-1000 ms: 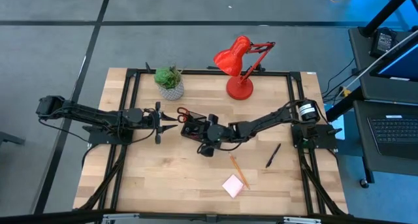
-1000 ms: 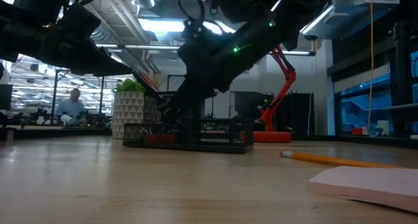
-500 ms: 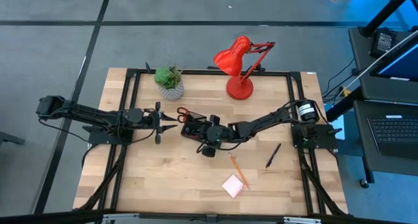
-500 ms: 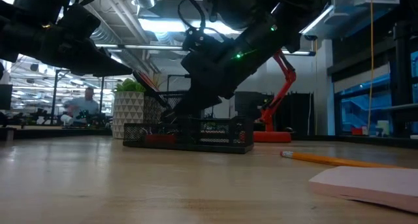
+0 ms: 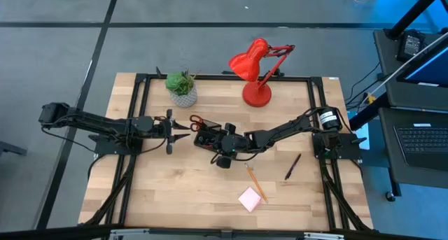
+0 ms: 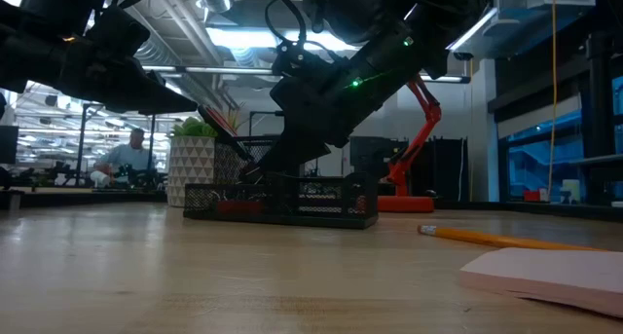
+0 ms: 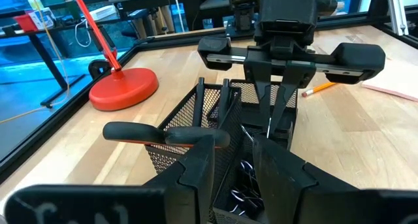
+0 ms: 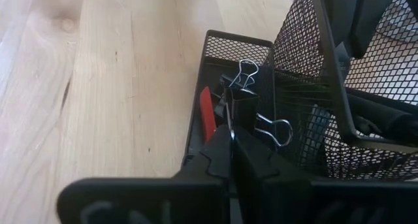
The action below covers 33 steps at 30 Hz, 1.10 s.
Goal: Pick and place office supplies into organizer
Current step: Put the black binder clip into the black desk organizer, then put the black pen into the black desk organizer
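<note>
The black wire-mesh organizer point(image 5: 207, 136) is sat mid-counter. Right tool point(image 8: 230, 140) is pressed together over its low compartment, above a black binder clip point(image 8: 243, 105). Left tool point(image 7: 228, 160) is part open beside red-handled scissors point(image 7: 166, 134) at the organizer's other side.

Organizer point(image 5: 208, 137): hemmed by left gripper point(image 5: 183, 129) and right gripper point(image 5: 213, 143).
Behind: plant point(image 5: 181, 87), lamp point(image 5: 256, 72).
Near table point(image 5: 175, 191): open, save pencil point(image 5: 255, 183), pad point(image 5: 250, 199), pen point(image 5: 292, 166).

Black mesh organizer point(image 5: 204, 136) mid-table holding binder clips point(image 8: 243, 100), orange pencil point(image 5: 255, 182), pink pad point(image 5: 250, 199), black pen point(image 5: 292, 166) lying outside
</note>
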{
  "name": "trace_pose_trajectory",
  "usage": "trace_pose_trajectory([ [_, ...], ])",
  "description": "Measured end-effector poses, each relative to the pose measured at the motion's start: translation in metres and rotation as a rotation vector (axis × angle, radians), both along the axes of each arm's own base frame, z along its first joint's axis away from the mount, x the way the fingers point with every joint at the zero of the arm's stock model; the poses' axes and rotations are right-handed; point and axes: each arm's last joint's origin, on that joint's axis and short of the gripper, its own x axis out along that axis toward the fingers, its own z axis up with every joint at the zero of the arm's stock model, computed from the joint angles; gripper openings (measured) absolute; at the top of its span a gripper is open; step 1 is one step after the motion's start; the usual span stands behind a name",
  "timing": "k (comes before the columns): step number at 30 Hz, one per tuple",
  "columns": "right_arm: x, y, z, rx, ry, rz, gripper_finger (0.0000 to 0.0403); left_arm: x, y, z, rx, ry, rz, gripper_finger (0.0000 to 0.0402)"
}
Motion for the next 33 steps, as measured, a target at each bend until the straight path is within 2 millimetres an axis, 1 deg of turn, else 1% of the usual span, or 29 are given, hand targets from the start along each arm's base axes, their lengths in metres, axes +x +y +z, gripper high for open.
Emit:
trace_pose_trajectory([
  [18, 0.0, 0.0, 0.0, -0.005, 0.001, -0.002, 0.0076, 0.0, 0.0, 0.0, 0.0, 0.0, 0.0, 0.01],
  [28, 0.0, 0.0, 0.001, -0.004, 0.001, 0.001, 0.0078, 0.0, 0.0, 0.0, 0.0, 0.0, 0.0, 0.01],
  [33, -0.005, 0.0, 0.011, -0.002, 0.015, 0.006, 0.008, 0.0, 0.0, 0.0, 0.0, 0.003, 0.0, 0.01],
])
